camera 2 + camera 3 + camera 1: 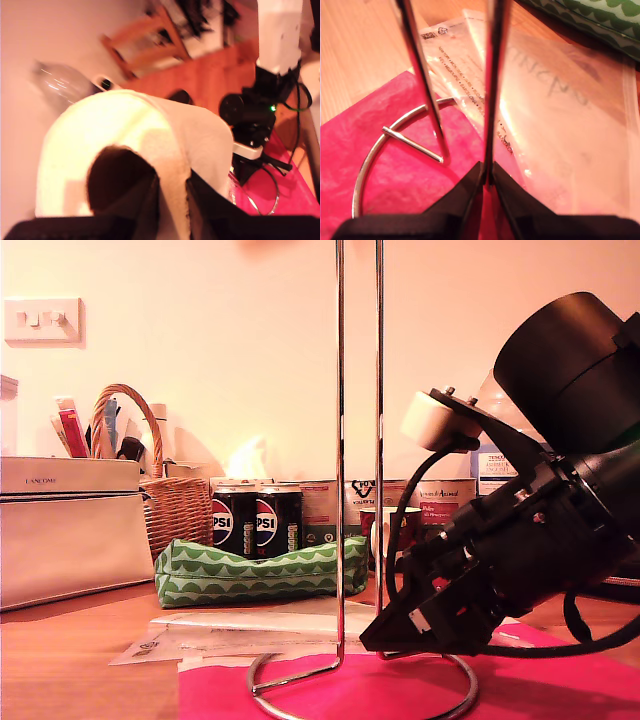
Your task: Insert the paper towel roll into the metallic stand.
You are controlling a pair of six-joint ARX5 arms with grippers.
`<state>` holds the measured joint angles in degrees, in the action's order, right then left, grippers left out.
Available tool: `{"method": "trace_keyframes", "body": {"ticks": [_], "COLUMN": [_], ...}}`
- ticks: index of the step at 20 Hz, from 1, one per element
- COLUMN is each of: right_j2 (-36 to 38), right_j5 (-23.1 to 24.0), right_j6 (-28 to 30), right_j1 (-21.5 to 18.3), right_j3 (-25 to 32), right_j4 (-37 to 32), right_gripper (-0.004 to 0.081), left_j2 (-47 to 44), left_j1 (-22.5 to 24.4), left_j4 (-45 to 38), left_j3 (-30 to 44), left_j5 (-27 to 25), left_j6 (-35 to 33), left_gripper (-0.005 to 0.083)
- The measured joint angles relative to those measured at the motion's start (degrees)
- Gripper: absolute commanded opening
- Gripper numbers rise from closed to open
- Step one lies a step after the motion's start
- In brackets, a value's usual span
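- My second gripper (487,177) sat low over the pink mat (560,685), its two dark jaws pinched together on one upright rod of the stand (492,85), close above the base.
- In the exterior view this arm filled the exterior view's right, black and bulky, with a cream knob on top, reaching down to the stand's (341,440) foot.
- The stand stood upright on the pink mat; its round wire ring (367,165) lay flat on the mat, and a short cross bar ran from the ring to the other rod.
- The two thin rods rose side by side, out of the top of the exterior view.
- A clear plastic packet (555,115) with printed text lay on the wooden table (60,650), just behind the ring, part of it over the mat's edge.
- My first gripper (172,200) was clamped on the wall of the paper towel roll (135,150), one jaw inside the dark hollow core and one outside.
- The roll was held high in the air, well apart from the stand; the second arm and the pink mat showed far below it in the first wrist view. The roll did not show in the exterior view.
- Farther back on the table lay a green patterned pouch (260,575), then two dark cans (256,523), a wicker basket (170,505) and a pale case (70,530) at the exterior view's left.
- A light switch (42,320) sat on the wall behind.
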<state>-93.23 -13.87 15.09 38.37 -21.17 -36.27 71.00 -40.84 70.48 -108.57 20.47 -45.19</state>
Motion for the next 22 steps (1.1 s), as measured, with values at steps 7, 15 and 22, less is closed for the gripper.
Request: {"method": "trace_keyframes", "body": {"ticks": [7,15,22], "right_j2": [0.02,-0.07,-0.09], "right_j5": [0.13,0.81,0.83], "right_j6": [0.00,-0.02,-0.52], "right_j1": [0.00,0.00,0.00], "right_j3": [-0.02,-0.04,-0.04], "right_j4": [0.09,0.98,1.22], "right_gripper": [-0.0011,0.0127,0.0200], "left_j2": [2.12,4.96,4.96], "left_j1": [-1.44,-5.38,-6.91], "left_j4": [0.11,2.56,2.82], "left_j3": [-0.15,-0.28,-0.28], "left_j5": [-1.31,-10.10,-11.41], "left_j6": [-0.09,-0.07,-0.04], "left_gripper": [-0.0022,-0.0022,-0.0022]}}
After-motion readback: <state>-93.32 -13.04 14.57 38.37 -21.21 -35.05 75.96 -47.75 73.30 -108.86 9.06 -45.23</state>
